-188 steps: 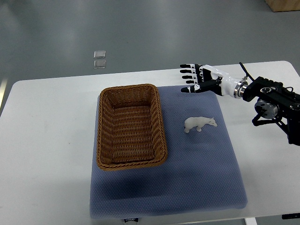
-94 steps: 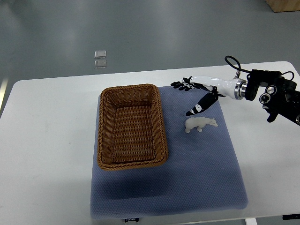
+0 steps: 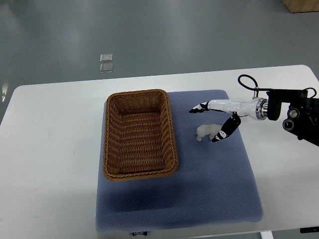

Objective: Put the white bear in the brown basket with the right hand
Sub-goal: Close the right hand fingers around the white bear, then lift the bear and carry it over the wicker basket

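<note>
The white bear (image 3: 205, 132) lies on the blue mat (image 3: 199, 199), right of the brown basket (image 3: 139, 133). My right hand (image 3: 212, 122) reaches in from the right edge and hovers right over the bear. Its fingers (image 3: 199, 107) stretch out beyond the bear's far side, while the thumb (image 3: 223, 133) hangs down by the bear's right end and covers part of it. The hand is open and holds nothing. Nothing lies inside the wicker basket.
The mat lies on a white table (image 3: 55, 149). My right arm's black wrist housing and cable (image 3: 291, 112) sit at the right edge. Two small clear squares (image 3: 105, 62) lie on the grey floor beyond the table.
My right hand has turned over and dropped from behind the bear down to it, fingers now straddling the bear. Bear and basket have not moved.
</note>
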